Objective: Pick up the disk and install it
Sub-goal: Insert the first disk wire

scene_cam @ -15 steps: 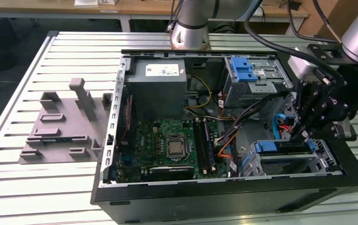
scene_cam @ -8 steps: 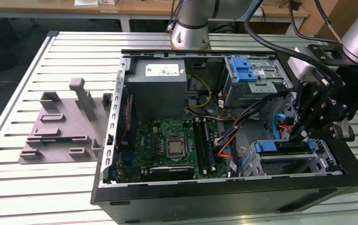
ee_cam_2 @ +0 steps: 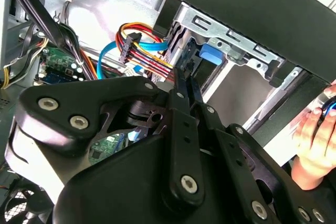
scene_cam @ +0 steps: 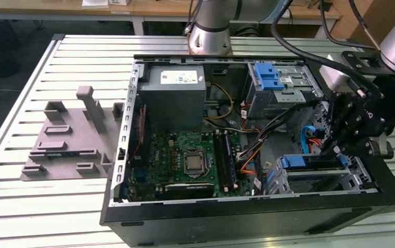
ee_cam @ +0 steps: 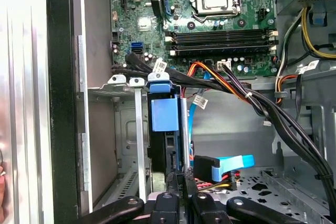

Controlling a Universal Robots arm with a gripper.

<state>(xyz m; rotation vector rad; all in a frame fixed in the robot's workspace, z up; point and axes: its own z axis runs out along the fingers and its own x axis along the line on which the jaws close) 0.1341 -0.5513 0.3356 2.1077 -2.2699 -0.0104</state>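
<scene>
The disk [scene_cam: 311,161] stands on edge in the drive cage at the case's front corner, on the exterior view's right; its blue carrier tab [ee_cam: 163,111] shows above the dark slab, and that tab [ee_cam_2: 210,53] sits against the cage's metal rails. My gripper [scene_cam: 330,150] hangs just over the cage. Its fingertips [ee_cam: 181,174] are drawn together at the disk's cable end, beside the blue data plug, with no gap between the jaws in both wrist views. My gripper [ee_cam_2: 185,69] reaches toward the cage; contact with the disk cannot be told.
The open computer case [scene_cam: 121,155] holds a motherboard [scene_cam: 183,160], a grey power supply [scene_cam: 173,95], cable bundles [ee_cam: 247,98] and a second blue carrier [scene_cam: 270,77]. A grey fixture [scene_cam: 70,139] lies on the exterior view's left. A person's hand [ee_cam_2: 315,140] rests outside the case wall.
</scene>
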